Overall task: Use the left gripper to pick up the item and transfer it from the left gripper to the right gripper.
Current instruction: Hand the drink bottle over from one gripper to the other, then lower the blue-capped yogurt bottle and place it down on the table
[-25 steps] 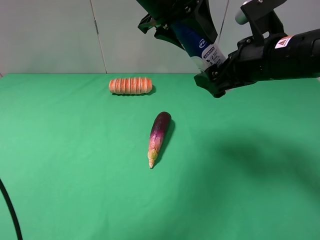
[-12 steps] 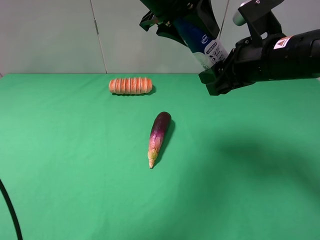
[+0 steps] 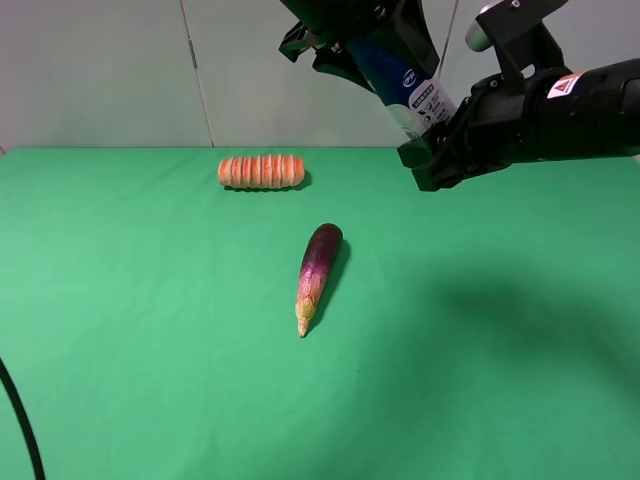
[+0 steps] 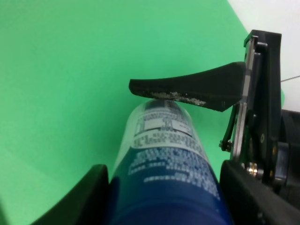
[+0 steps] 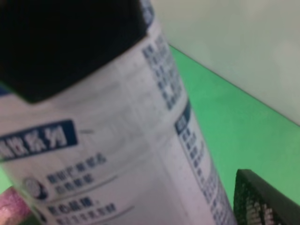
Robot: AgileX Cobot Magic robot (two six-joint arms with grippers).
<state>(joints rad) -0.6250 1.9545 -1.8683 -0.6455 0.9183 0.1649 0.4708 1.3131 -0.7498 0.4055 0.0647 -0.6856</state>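
Note:
The item point(image 3: 418, 92), a bottle with a dark blue upper part and a white printed lower body, hangs tilted high above the green table's back. My left gripper point(image 3: 368, 45) is shut on its blue part; the left wrist view shows the bottle point(image 4: 164, 154) between the black fingers point(image 4: 82, 199). My right gripper point(image 3: 425, 158), with the white-red sticker, has its jaws around the white lower end. One of its fingers point(image 4: 187, 91) lies against the bottle's far side. In the right wrist view the bottle point(image 5: 117, 140) fills the frame, with a narrow gap to a finger point(image 5: 262, 199).
A purple eggplant point(image 3: 318, 268) lies in the middle of the green table point(image 3: 150, 330). A ridged orange roll point(image 3: 262, 171) lies at the back. A black cable point(image 3: 22, 425) curves along the front left edge. A pale wall stands behind.
One second ago the right gripper was open; it closed in around the bottle's white end. The left gripper tilted the bottle slightly. Nothing moved in the last half second.

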